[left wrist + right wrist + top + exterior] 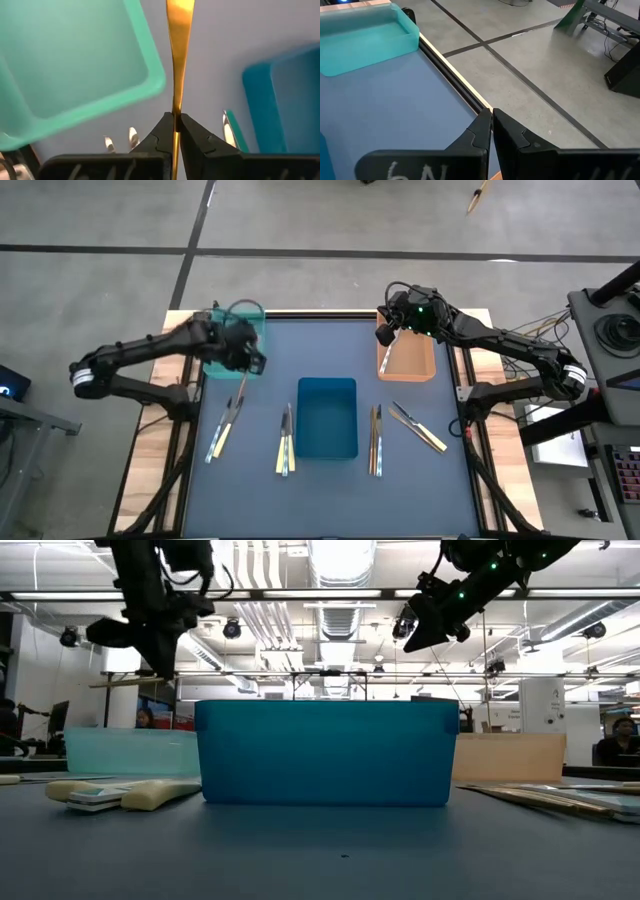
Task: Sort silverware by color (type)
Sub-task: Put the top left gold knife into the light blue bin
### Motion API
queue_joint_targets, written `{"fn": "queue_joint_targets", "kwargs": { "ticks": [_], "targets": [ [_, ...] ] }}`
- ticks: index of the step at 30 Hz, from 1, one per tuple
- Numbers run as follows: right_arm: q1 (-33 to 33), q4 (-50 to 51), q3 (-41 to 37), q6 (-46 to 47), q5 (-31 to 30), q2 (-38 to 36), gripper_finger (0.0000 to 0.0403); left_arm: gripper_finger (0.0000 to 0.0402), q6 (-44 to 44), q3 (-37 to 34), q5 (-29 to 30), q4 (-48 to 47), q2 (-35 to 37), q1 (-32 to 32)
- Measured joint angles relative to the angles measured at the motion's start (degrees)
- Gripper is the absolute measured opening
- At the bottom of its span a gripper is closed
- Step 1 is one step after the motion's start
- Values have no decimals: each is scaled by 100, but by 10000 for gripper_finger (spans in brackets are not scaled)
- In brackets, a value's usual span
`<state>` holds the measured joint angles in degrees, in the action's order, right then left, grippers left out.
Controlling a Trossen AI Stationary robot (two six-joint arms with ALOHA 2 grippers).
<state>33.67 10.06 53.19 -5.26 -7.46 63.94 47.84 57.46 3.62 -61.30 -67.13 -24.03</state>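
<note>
My left gripper hangs just in front of the teal tray, shut on a gold-handled utensil whose length lies about level. The right gripper is raised over the far-left corner of the orange tray, fingers shut with nothing showing between them. More silverware lies on the mat: a pair at the left, a group beside the blue tray, a pair on its right, and two farther right.
The dark blue mat is framed by wooden table edges. In the low view the blue tray stands in the middle with utensils lying at both sides. Concrete floor lies beyond the far edge.
</note>
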Motion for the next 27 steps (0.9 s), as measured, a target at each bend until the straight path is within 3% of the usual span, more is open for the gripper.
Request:
{"fn": "queue_joint_targets", "kwargs": {
  "ticks": [10,15,20,27],
  "targets": [
    [0,-4,0,3,0,0,9,0,-1615,3,-1186,343,-346,-2521],
    [0,-4,0,4,0,0,9,0,-2145,3,-1678,478,-778,-3478],
    [0,-6,0,-28,-2,0,9,0,-2546,171,-1923,569,-1353,-3947],
    [-1,-3,0,-33,-4,0,9,0,-2972,891,-1925,380,-2138,-4035]
  ]
}}
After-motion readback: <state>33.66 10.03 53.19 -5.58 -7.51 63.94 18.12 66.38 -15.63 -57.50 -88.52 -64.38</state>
